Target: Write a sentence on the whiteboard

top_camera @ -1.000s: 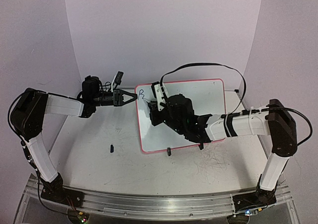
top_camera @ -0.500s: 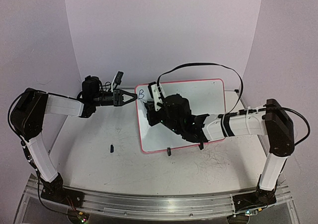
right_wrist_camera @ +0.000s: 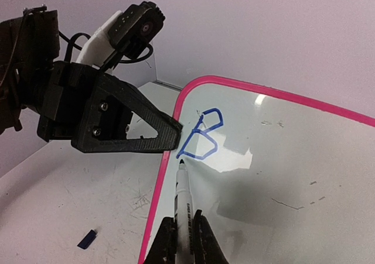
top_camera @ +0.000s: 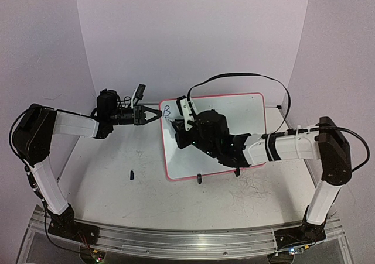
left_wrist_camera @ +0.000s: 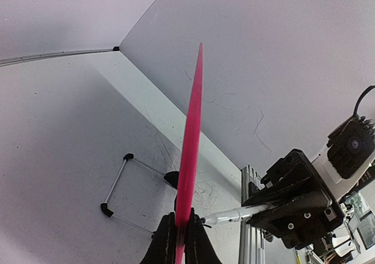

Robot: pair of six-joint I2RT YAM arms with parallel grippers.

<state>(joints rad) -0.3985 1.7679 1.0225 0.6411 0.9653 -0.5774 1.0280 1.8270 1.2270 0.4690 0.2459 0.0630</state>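
Lilac walls (top_camera: 193, 36), scuffed white tabletop (top_camera: 117, 199)

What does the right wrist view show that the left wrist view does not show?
Only the right wrist view shows the whiteboard's writing face, a blue letter B, the marker held in the right tool with its tip at the B's lower corner, and a small blue object on the table. Only the left wrist view shows the board edge-on, a wire foot with black ends, and the right arm's wrist camera. Both show the pink rim and the left tool clamped on it.
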